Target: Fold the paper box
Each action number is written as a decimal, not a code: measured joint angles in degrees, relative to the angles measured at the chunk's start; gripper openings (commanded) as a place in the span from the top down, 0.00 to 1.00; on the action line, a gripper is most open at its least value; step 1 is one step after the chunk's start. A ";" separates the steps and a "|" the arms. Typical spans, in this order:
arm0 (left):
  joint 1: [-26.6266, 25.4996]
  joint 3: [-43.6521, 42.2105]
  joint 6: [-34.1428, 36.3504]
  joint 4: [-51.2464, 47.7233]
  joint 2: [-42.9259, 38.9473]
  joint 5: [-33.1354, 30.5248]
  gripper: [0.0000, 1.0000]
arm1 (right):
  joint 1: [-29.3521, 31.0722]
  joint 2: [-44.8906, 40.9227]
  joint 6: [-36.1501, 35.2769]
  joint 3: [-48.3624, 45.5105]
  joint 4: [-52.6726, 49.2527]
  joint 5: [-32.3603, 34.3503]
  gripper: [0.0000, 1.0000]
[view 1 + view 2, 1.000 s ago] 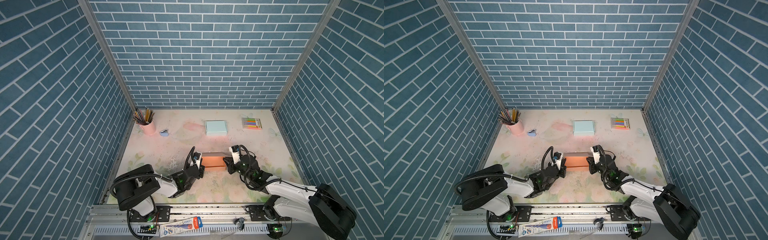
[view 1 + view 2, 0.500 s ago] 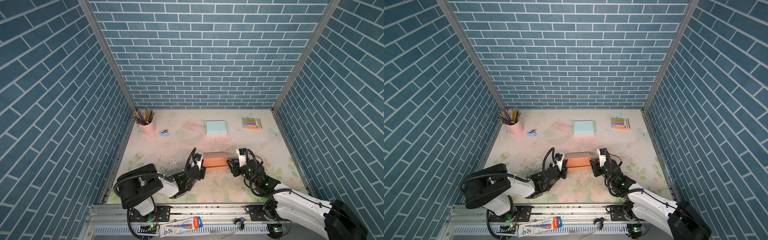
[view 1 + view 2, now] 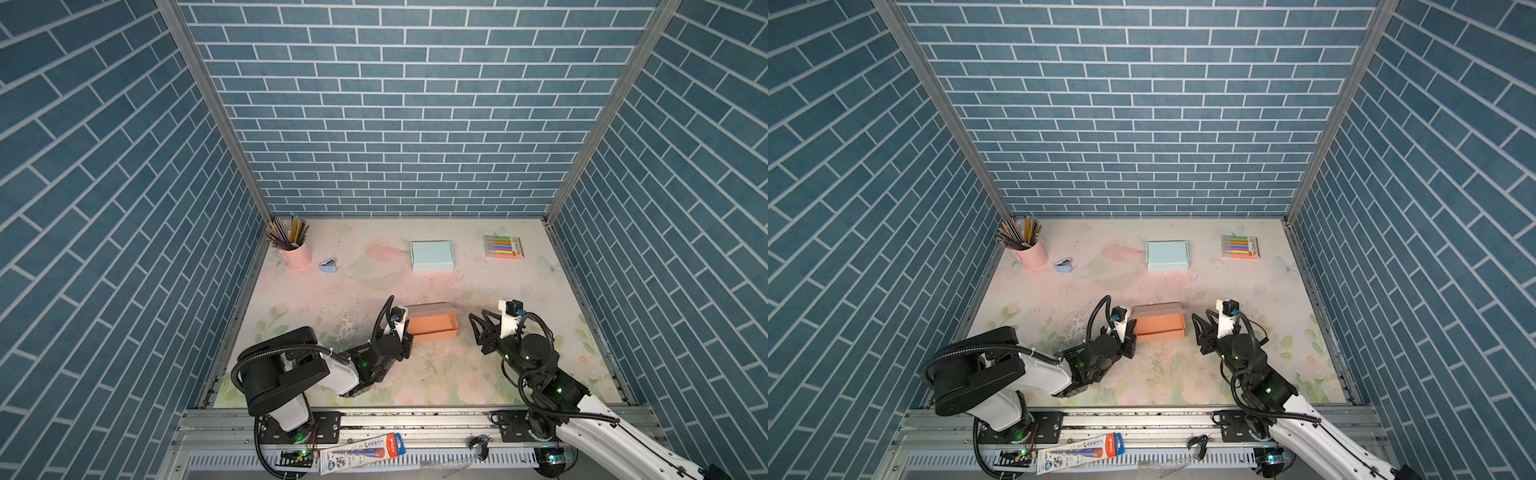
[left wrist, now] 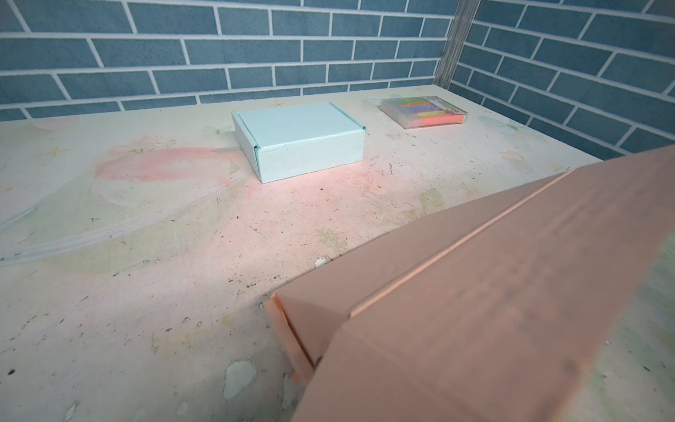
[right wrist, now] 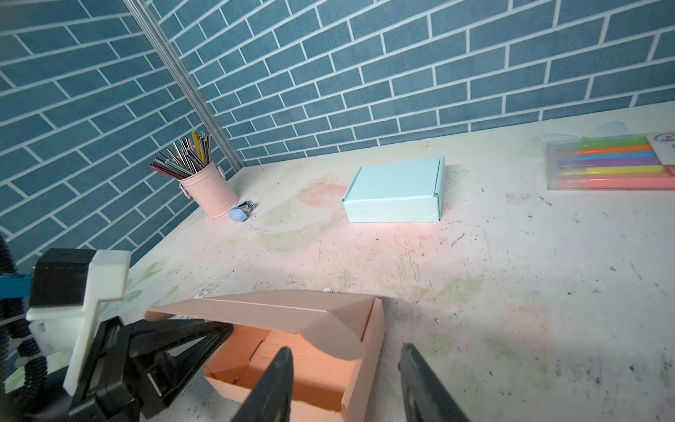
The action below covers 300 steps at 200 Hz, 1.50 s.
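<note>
Orange card forms the box (image 3: 432, 328), which is set on the table (image 3: 519, 282) near its front edge, between the two grippers. The tray (image 5: 277, 361) is seen open, with the lid (image 5: 292, 314) raised from the far edge and tilted over it, not yet shut. The left gripper (image 3: 407, 337) is held closed against the box's left end. This is judged to brace the box so that it is not pushed aside; whether the wall is pinched cannot be told. The right gripper (image 5: 347, 383) is shown with jaws apart, just clear of the right end, with nothing held. A fresh hold on the lid or a side flap is judged to be prepared. Nothing is seen in the tray save its own folded flaps. Upright in the pink cup (image 3: 299, 255), at the far left corner, pencils (image 3: 286, 230) are kept. The blue box (image 3: 431, 255) is closed, so its contents are hidden. Coloured markers are packed in the clear case (image 3: 503, 247) at the far right.
</note>
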 measured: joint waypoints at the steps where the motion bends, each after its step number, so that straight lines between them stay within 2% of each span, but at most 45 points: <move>1: 0.00 0.00 0.00 0.00 0.02 0.02 0.96 | -0.07 0.35 0.00 0.31 -0.24 -0.11 0.53; 45: -0.09 0.04 -0.26 -0.13 0.13 0.39 0.93 | -1.46 12.81 0.50 14.08 -6.01 -3.50 0.56; 73: -0.33 0.02 -0.44 -2.19 0.37 1.16 0.93 | -1.49 17.53 0.28 20.70 -8.96 -5.62 0.56; 122: -0.74 0.02 -0.50 -3.17 0.46 1.38 0.92 | -1.49 24.39 -0.22 24.44 -10.60 -8.20 0.59; 135: -0.90 0.02 -0.61 -3.19 0.46 1.38 0.87 | -1.49 26.18 -0.20 24.35 -10.75 -8.96 0.59; 174: -1.36 -0.46 -1.36 -3.26 -0.17 3.06 0.65 | -1.49 28.37 -0.20 22.75 -10.64 -10.05 0.59; 210: -1.70 -1.29 -2.01 -5.62 -2.82 6.40 0.52 | -1.49 30.38 -0.20 22.51 -10.45 -10.47 0.59; 223: -1.99 -1.25 -2.10 -7.21 -3.93 7.76 0.43 | -1.49 30.95 -0.20 22.51 -10.32 -10.49 0.59; 268: -2.84 -1.25 -3.06 -16.37 -9.57 11.28 0.23 | -1.49 31.52 -0.17 22.51 -10.03 -10.51 0.59; 300: -2.93 -0.48 -3.78 -24.00 -15.61 12.41 0.14 | -1.49 31.93 -0.17 22.40 -9.73 -10.64 0.59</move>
